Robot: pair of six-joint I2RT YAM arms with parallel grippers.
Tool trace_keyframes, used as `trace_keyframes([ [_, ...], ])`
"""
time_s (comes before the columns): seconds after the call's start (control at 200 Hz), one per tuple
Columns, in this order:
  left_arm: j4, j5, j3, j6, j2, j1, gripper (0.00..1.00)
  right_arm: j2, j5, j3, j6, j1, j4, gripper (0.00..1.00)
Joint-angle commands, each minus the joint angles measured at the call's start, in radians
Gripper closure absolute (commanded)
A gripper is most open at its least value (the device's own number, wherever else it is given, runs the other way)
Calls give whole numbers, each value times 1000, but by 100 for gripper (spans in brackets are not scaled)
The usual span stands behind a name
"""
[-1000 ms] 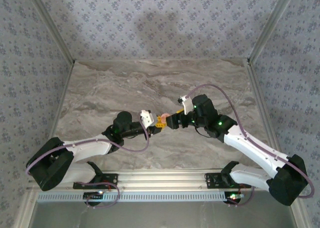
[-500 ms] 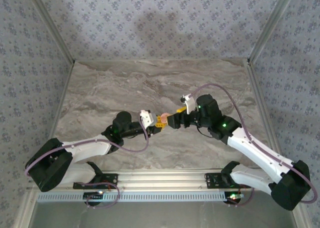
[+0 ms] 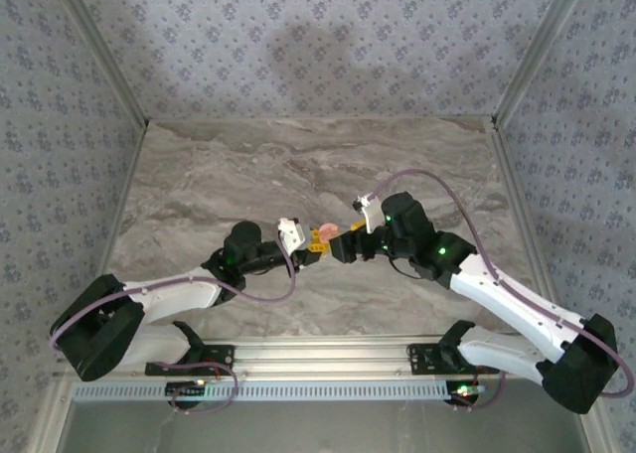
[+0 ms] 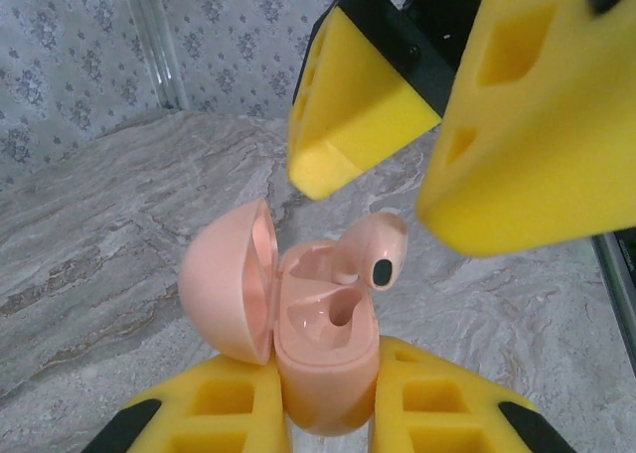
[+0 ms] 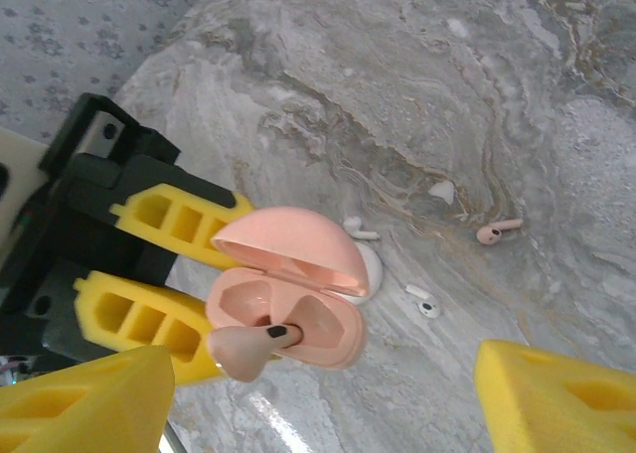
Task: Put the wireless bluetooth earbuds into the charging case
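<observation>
Working on seating the first of the wireless bluetooth earbuds. Clamping the charging case [image 4: 323, 359] by its lower body in the left end effector [image 4: 333, 408], shut tight on it, lid hinged open to one side. Resting in one well of the case: a pink earbud [image 4: 378, 254], tilted, head sticking out above the rim, stem only partly down; judged not yet seated. Hovering the right end effector [image 5: 323, 374] just over the case mouth, spread wide and gripping nothing, one finger to either side of the propped bud. Lying on the bench [image 5: 417, 95] well beyond the case: a second pink earbud [image 5: 497, 231], with small white buds [image 5: 422, 304] nearer the case.

Next, probably: nudge or press the tilted bud straight down until flush, gently enough not to twist the case in its grip; a sideways push could flick the bud out. After that, reach out beyond the case for the second pink earbud and fill the other well, empty for now.
</observation>
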Motion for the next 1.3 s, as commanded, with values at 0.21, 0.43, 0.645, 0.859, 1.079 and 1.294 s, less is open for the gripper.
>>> trace_keyframes([
  [0.21,19,17,9,14,-32,-4,88,37,67,42,-5,-21,-21,22],
  [0.43,28,37,3,12,-38,-3,88,57,-9,32,2,-64,16,24],
  [0.645,28,43,-2,14,-51,-3,88,62,-25,16,20,-101,24,24],
  [0.859,26,37,1,18,-54,-2,88,61,-41,15,34,-132,13,26],
  [1.079,22,29,2,19,-48,-3,88,0,-60,10,-4,-130,35,26],
  [1.294,20,29,0,19,-50,-3,88,-89,-93,6,-54,-120,24,27],
])
